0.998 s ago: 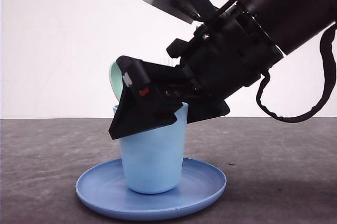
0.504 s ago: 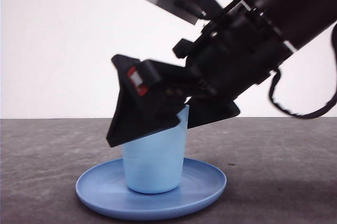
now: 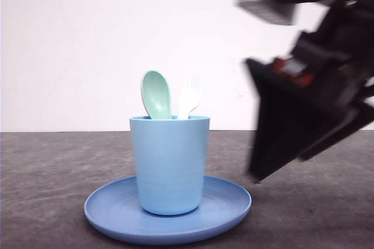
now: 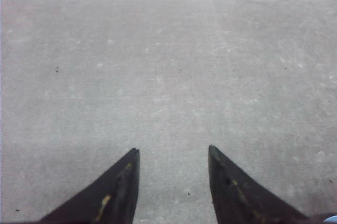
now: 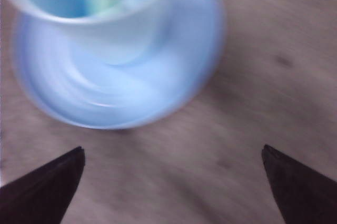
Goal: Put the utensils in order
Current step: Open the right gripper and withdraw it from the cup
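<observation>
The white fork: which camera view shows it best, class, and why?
The front view: the fork stands sharp, tines up, in the cup beside the spoon. The right wrist view is motion-blurred, its cup contents a pale smear. The left wrist view looks at bare table.

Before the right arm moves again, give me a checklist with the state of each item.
1. Spoon standing in the cup: ok.
2. Fork standing in the cup, tines up: ok.
3. Cup upright on the plate: ok.
4. Right gripper open, nothing between its fingers: ok.
5. Right gripper apart from the cup in the front view: ok, though blurred.
6. Left gripper open over bare table: ok.
</observation>
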`<action>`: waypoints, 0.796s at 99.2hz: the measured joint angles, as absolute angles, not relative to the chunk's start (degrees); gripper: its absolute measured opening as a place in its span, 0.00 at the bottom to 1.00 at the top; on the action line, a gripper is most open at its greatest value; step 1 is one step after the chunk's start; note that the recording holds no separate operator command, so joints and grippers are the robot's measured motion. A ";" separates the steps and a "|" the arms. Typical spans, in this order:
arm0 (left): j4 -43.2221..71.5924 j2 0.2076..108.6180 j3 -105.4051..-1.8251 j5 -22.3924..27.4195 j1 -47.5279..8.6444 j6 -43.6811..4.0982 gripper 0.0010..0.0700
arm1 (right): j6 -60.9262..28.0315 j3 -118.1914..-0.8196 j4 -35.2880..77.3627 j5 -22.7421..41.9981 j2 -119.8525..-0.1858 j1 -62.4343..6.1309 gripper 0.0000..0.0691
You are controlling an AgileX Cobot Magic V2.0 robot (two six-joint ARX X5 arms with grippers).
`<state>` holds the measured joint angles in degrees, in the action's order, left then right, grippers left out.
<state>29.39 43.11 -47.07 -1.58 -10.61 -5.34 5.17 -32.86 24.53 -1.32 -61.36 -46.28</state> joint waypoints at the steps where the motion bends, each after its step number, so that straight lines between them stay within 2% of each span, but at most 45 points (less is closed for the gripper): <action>1: 29.39 43.11 -47.07 -1.58 -10.61 -5.34 0.33 | 5.34 -32.86 24.86 -1.30 -60.84 -45.71 0.98; 29: 29.39 43.11 -47.07 -1.61 -10.61 -5.34 0.33 | 9.13 -40.32 36.12 -3.22 -50.85 -28.21 0.98; 51: 29.45 43.11 -47.07 -1.61 -10.63 -5.34 0.33 | 9.50 -48.14 46.72 -3.01 -47.79 -17.87 0.98; 79: 31.20 43.11 -47.07 -1.61 -10.63 -5.28 0.33 | 9.45 -50.19 49.15 -2.96 -45.84 -13.82 0.98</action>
